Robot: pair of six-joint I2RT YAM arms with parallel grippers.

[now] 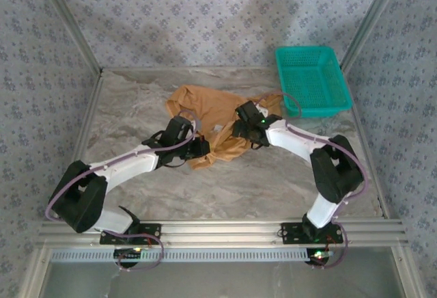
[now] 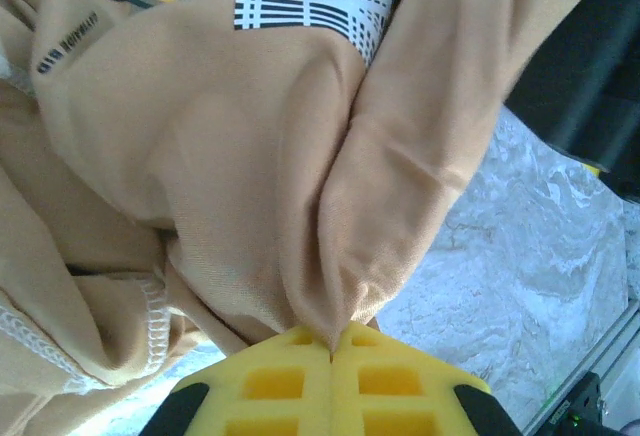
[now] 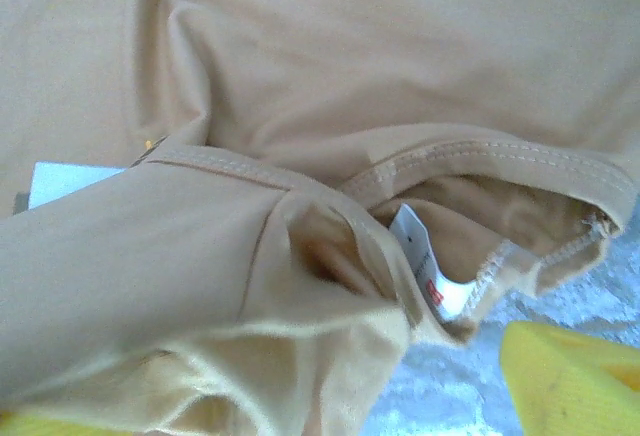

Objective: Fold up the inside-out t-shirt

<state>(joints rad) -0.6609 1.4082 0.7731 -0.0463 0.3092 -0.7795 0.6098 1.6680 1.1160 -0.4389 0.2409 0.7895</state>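
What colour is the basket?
The basket is teal; top external view shows it best.

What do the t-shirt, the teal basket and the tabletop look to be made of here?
The t-shirt: soft thin knit cloth, likely cotton jersey, matte; it creases and bunches, with stitched hems.
The teal basket: moulded plastic, judging by its rigid lattice walls and uniform colour.
The tabletop: a marble-patterned grey-white surface, possibly a printed covering; cannot tell for sure.

Tan t-shirt (image 1: 215, 110): thin soft cloth, crumpled in loose heap, mid-table (image 1: 136, 106), toward far side. Overlock seams facing out. One fold drawn to pinched peak. Small white label (image 3: 430, 271) exposed beside stitched hem.
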